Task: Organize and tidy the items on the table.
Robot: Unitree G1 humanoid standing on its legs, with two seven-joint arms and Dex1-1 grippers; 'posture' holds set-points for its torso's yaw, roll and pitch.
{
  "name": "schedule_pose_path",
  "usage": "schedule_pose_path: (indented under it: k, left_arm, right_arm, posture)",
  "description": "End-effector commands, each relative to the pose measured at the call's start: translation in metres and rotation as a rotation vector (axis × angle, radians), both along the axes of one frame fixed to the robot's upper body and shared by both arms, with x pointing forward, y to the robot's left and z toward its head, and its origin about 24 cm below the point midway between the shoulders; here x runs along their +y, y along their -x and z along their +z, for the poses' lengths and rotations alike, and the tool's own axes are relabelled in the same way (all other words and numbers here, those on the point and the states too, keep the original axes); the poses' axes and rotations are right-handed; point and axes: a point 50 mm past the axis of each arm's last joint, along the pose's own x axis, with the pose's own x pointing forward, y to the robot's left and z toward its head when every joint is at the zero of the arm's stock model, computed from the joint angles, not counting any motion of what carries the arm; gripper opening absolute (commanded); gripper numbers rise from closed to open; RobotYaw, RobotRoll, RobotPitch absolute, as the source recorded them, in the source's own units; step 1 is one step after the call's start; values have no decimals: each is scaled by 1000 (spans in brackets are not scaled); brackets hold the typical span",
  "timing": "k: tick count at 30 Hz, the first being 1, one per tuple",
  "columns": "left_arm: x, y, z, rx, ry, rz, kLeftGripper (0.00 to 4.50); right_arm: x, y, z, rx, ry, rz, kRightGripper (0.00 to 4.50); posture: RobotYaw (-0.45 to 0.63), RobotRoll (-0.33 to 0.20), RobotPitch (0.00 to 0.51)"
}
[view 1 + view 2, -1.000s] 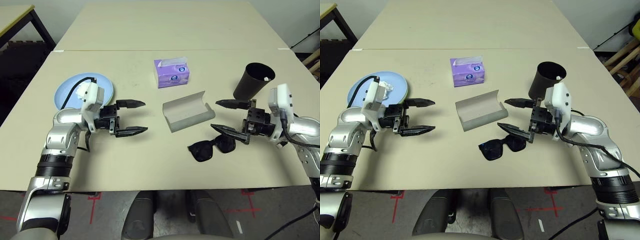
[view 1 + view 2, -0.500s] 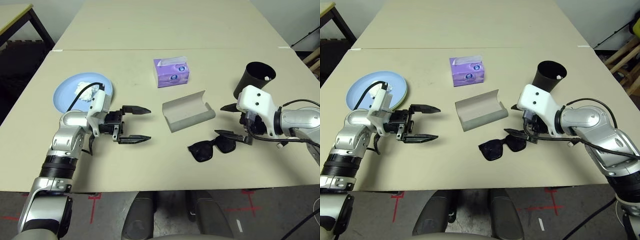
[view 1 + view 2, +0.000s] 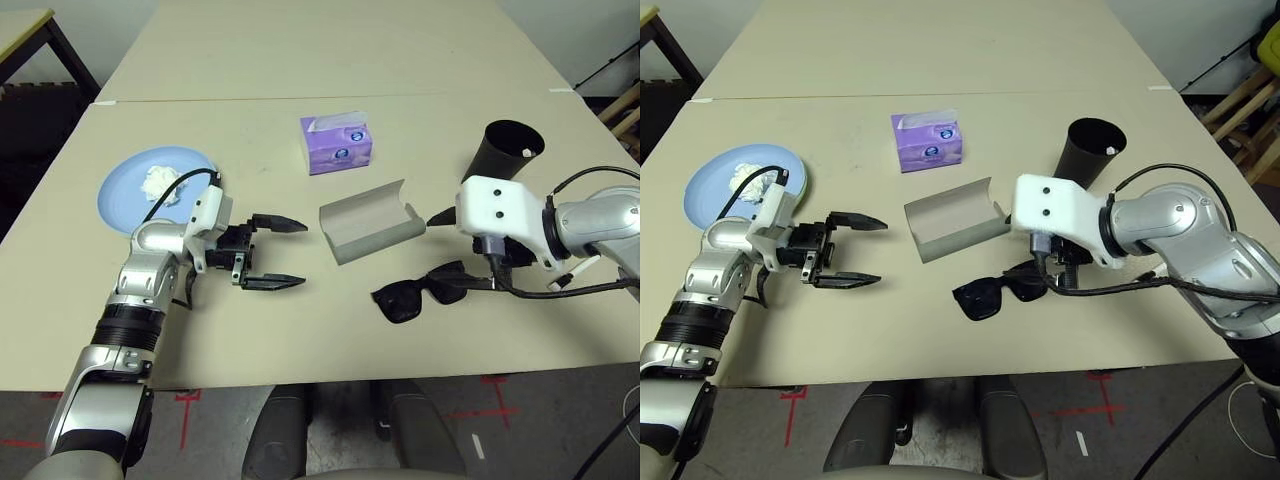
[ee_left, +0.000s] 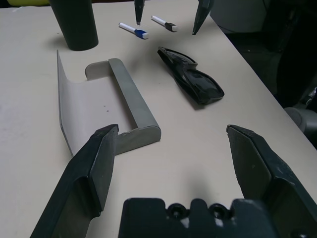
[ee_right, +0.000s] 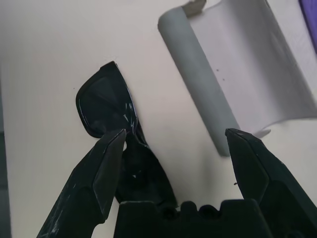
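Right claw (image 5: 173, 148), jaws spread wide, is hovering right over the black sunglasses (image 3: 420, 295) lying beside the open grey case (image 3: 372, 220) on the worktop (image 3: 300, 330), likely needing to drop and pinch them, while the left claw (image 3: 275, 253) is waiting open.

Head stereo pair high above the grey glasses case (image 3: 372, 220), facing down, both wrist views close beside it from opposite sides, sharing it

The right claw (image 5: 173, 144) has swung over the black sunglasses (image 3: 420, 293), pointing downward.
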Motion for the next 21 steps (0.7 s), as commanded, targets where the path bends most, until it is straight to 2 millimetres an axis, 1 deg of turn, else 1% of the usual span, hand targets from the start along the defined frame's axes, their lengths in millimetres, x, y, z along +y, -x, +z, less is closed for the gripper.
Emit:
schedule_pose_path:
  k: [1,4,14,21]
  left_arm:
    - [-3,-3,-2,3,-14,-12,4464]
    - [-3,-4,-2,3,-15,-13,4464]
    - [-5,-6,-3,7,-13,-14,4464]
    - [-4,-5,-4,10,-14,-14,4464]
  right_arm:
    - [9,5,3,-12,25,35,4500]
    - [12,8,5,-4,35,46,4500]
    - [15,11,14,-37,251,79,4500]
    - [20,18,7,-14,334,55,4500]
  posture:
    - [61,0,211]
    - [58,0,212]
    - [49,0,202]
    - [53,0,210]
